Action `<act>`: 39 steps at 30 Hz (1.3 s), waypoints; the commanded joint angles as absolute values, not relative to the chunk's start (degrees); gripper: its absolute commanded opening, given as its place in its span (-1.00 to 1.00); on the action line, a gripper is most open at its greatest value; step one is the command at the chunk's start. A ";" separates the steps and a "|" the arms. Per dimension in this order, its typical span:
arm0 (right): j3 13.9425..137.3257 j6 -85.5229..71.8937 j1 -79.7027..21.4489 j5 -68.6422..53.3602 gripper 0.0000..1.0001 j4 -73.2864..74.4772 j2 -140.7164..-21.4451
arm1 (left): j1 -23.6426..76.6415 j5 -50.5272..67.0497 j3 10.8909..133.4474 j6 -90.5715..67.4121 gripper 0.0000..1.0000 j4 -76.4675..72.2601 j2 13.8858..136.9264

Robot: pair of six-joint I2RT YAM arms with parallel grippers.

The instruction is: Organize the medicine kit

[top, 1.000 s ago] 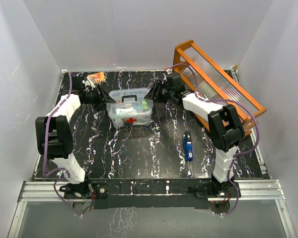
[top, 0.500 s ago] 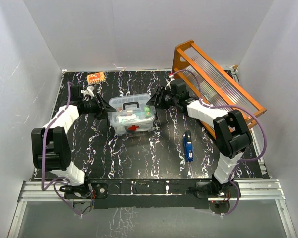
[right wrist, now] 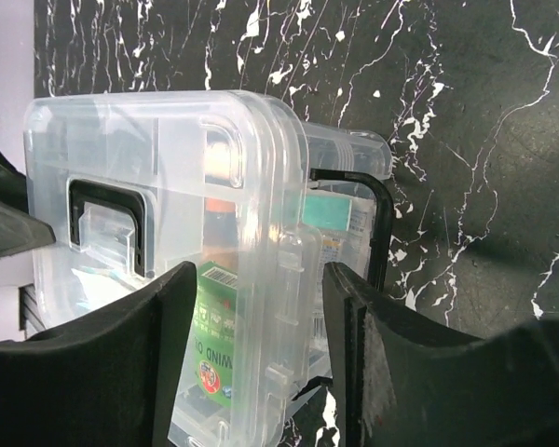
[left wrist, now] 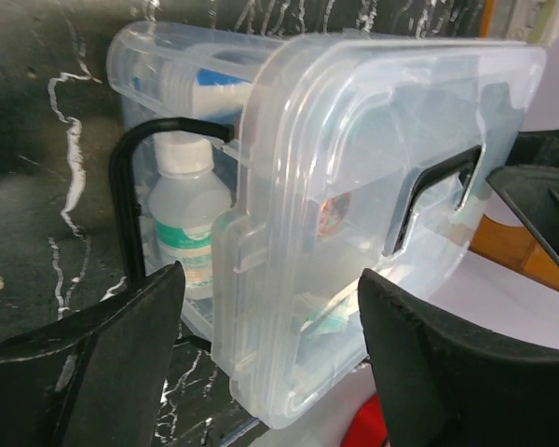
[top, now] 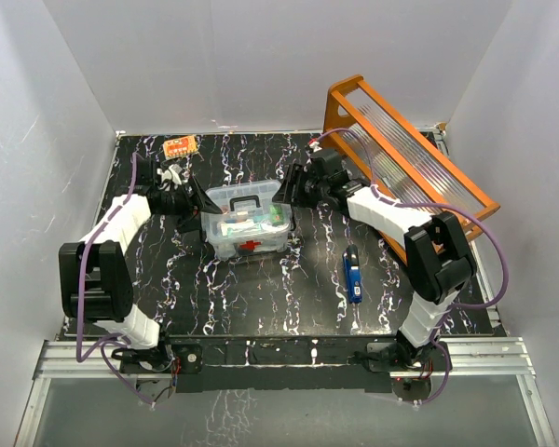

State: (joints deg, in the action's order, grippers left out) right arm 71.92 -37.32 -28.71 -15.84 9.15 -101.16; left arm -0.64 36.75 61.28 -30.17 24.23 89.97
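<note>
The medicine kit (top: pixel 247 223) is a clear box with a red cross on its front, standing mid-table with its clear lid (top: pixel 250 198) and dark handle on top. Bottles and cartons show inside it. My left gripper (top: pixel 199 209) is open at the kit's left end; in the left wrist view the gripper (left wrist: pixel 270 372) straddles the lid's side latch (left wrist: pixel 231 270) without touching it. My right gripper (top: pixel 283 196) is open at the kit's right end; in the right wrist view the gripper (right wrist: pixel 261 372) straddles the lid's edge (right wrist: pixel 284 279). The kit's black side clip (right wrist: pixel 377 223) hangs open.
A large orange wooden rack (top: pixel 405 154) with ribbed clear panels leans at the back right. A blue object (top: pixel 352 274) lies on the black marbled table (top: pixel 261 289) right of the kit. A small orange packet (top: pixel 179 145) lies at the back left.
The kit has shifted a little toward the near edge. Both grippers have come in from the back and opened at its two ends.
</note>
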 commanded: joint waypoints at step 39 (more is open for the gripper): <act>57.24 -45.04 -25.66 -20.30 0.97 -10.08 -98.31 | -0.46 32.52 67.26 -23.12 0.93 26.72 90.43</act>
State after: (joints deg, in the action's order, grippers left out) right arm 58.43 -43.90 -25.80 -21.37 -5.45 -97.78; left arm -0.58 30.24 67.79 -23.16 26.81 90.08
